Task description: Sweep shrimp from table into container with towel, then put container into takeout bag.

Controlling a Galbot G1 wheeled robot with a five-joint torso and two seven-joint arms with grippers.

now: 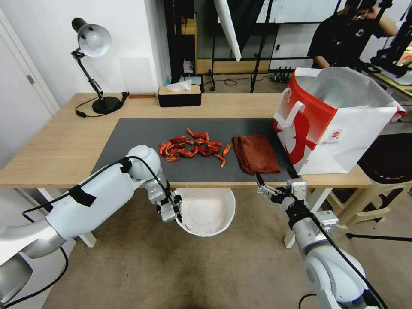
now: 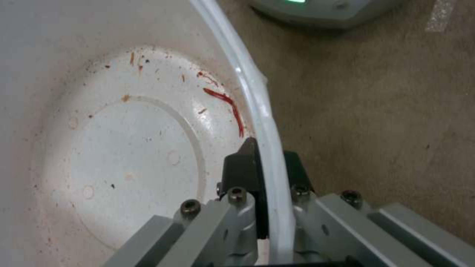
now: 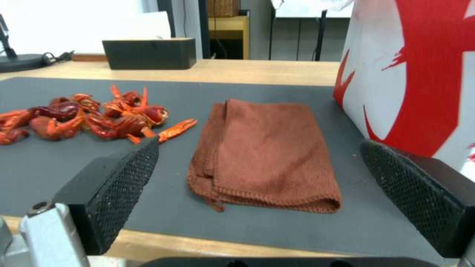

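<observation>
Left hand [image 1: 177, 211] pinched shut low below its bent arm; right hand [image 1: 274, 182] wide open, raised.

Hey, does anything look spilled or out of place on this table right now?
Yes. The shrimp lie loose on the table's dark mat, not in a dish. The container, smeared red inside, hangs below the table edge, clamped at its rim by the left pincer. The towel lies folded.

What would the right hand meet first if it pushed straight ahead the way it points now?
Most likely the towel. The right hand is open, level with the table's near edge, and the folded cloth lies centred between its fingers on the mat. Its height above the tabletop is hard to judge.
</observation>
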